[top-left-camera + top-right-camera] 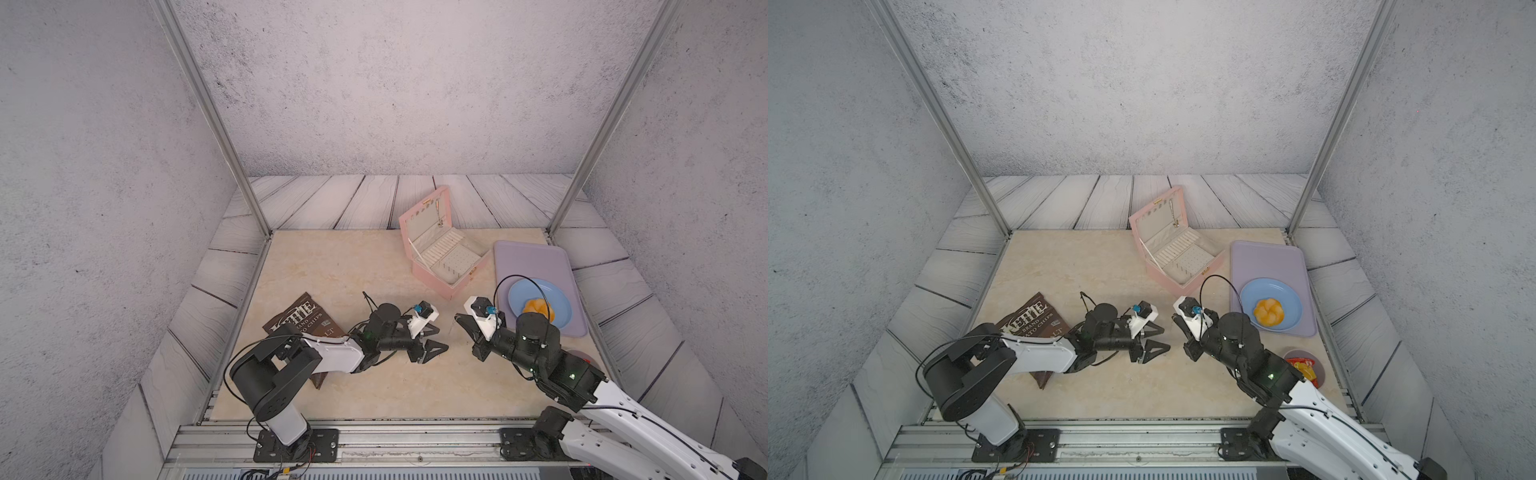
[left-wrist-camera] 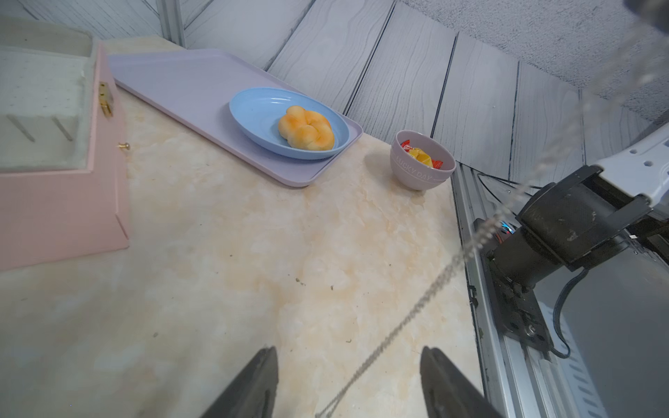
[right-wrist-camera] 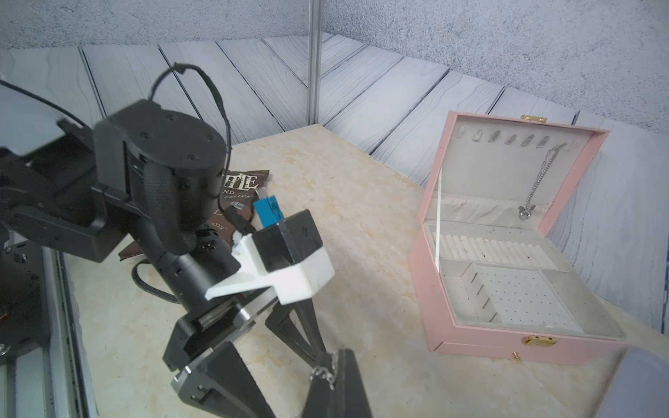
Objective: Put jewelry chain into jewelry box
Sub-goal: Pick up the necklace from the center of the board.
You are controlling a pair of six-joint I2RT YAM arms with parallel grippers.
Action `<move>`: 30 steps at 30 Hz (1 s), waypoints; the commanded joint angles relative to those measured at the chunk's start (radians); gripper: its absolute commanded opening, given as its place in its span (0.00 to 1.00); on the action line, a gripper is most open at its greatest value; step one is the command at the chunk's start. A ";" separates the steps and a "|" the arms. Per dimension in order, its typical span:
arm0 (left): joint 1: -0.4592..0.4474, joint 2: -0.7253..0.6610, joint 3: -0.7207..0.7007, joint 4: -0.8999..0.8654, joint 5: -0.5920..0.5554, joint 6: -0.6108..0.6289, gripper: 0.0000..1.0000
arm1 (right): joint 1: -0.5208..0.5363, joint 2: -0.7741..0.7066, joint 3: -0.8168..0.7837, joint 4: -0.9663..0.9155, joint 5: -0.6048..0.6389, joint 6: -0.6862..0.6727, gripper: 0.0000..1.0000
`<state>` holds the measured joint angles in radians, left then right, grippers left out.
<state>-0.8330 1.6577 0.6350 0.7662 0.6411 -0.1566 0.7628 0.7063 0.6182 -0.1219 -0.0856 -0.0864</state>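
Marble tabletop [image 1: 332,270] inside grey walls [image 1: 374,83] | right gripper [image 1: 458,318] pinched shut on jewelry chain [image 2: 409,318] | chain strung from right tips to between parted jaws of left gripper [image 1: 441,338], not gripped there | jewelry box [image 1: 440,282] lid up, farther back, nearer right arm | likely next: left gripper closes on chain, then right lets go

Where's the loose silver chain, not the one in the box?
Right wrist view: the fine silvery chain is pinched in the shut right gripper, facing the open left gripper, short of the pale pink jewelry box.
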 commanded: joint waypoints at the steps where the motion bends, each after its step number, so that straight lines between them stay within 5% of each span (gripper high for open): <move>1: -0.007 0.038 0.033 0.055 0.041 0.023 0.64 | 0.004 -0.018 0.031 -0.024 -0.024 -0.009 0.00; 8: -0.014 0.114 0.069 0.094 0.093 0.002 0.48 | 0.003 -0.042 0.044 -0.032 -0.027 0.002 0.00; 30: -0.030 0.277 0.100 0.193 0.119 -0.069 0.34 | 0.004 -0.098 0.084 -0.053 -0.026 0.017 0.00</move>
<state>-0.8597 1.9213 0.7143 0.9180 0.7574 -0.2230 0.7628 0.6182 0.6796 -0.1692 -0.1024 -0.0795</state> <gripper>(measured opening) 0.349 0.043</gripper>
